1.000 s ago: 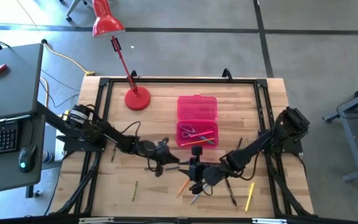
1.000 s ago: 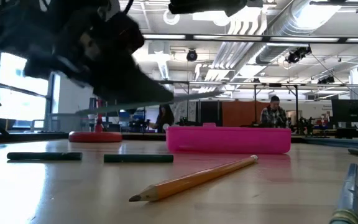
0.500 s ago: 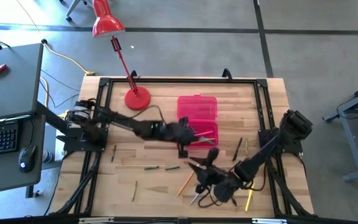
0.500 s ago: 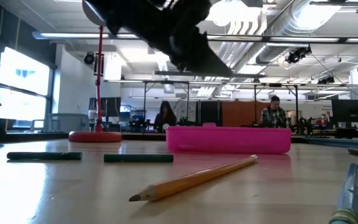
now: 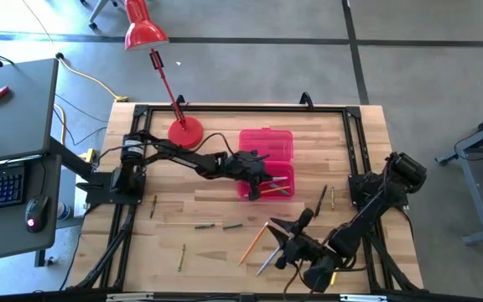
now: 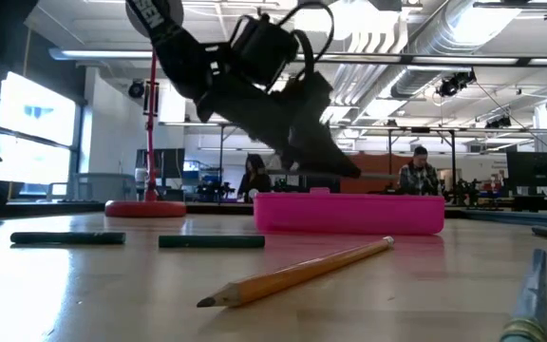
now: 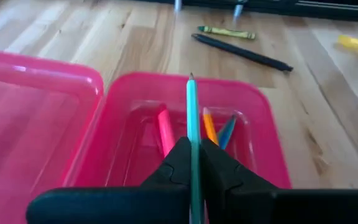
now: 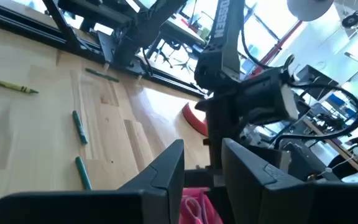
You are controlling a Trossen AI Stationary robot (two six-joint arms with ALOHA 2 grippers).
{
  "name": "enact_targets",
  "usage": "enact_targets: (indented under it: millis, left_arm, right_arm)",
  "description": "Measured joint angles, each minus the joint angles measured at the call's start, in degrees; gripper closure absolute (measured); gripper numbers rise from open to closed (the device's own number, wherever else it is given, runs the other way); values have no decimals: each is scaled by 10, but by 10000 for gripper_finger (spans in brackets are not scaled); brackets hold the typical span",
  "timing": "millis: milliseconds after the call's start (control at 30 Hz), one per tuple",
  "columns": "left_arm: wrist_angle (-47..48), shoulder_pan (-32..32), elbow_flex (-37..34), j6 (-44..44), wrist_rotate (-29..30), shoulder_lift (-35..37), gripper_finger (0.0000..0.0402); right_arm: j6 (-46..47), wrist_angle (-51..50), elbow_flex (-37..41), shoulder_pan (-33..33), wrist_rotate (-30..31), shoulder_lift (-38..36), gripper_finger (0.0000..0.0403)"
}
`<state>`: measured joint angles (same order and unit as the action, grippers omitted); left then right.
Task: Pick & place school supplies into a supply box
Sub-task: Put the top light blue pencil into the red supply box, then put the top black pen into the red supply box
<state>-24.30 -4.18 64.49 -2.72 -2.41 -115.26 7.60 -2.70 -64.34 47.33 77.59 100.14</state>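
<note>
The supply box [image 5: 266, 144] is a pink plastic case, lid open toward the far side, on the middle of the table. Its tray [image 7: 263, 134] holds a pink pen [image 7: 165, 129], an orange pencil and a blue one. My left gripper [image 5: 258, 179] hangs over the tray [image 6: 349, 214], shut on a teal pencil [image 7: 191, 106]. My right gripper [image 5: 275, 239] stands open and holds nothing, near the front edge, above loose supplies: an orange pencil [image 5: 251, 243] and a grey one [image 5: 264, 264]. Two green pieces [image 5: 218, 225] lie to its left. My left gripper pinches the teal pencil's shaft [image 7: 193, 134] between its two fingers [image 7: 174, 163], the pencil running along them. Its point [image 7: 190, 78] sticks out ahead, over the tray. The fingers come from the table's left, slanting down. The pencil is lifted clear of the box.
A red desk lamp stands on its round base [image 5: 184, 132] left of the box. A dark pen [image 5: 321, 200] and a green crayon [image 5: 333, 197] lie right of the box, another green crayon near the front left. In the low view an orange pencil [image 6: 297, 274] lies up front.
My left gripper has carried the teal pencil from the middle front of the table toward the far right, and now stands over the box's tray. My right arm has swung toward the right, and its gripper has rolled at the wrist and stayed open.
</note>
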Motion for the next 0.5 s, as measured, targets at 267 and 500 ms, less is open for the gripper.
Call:
enact_targets:
  millis: [267, 500]
  left_arm:
    - [13, -7, 1, -22, 31, -14, 324]
    - [14, -7, 1, -22, 33, -14, 276]
  right_arm:
    - [7, 1, 0, 0, -1, 0, 315]
    - [30, 0, 0, 0, -34, 0, 315]
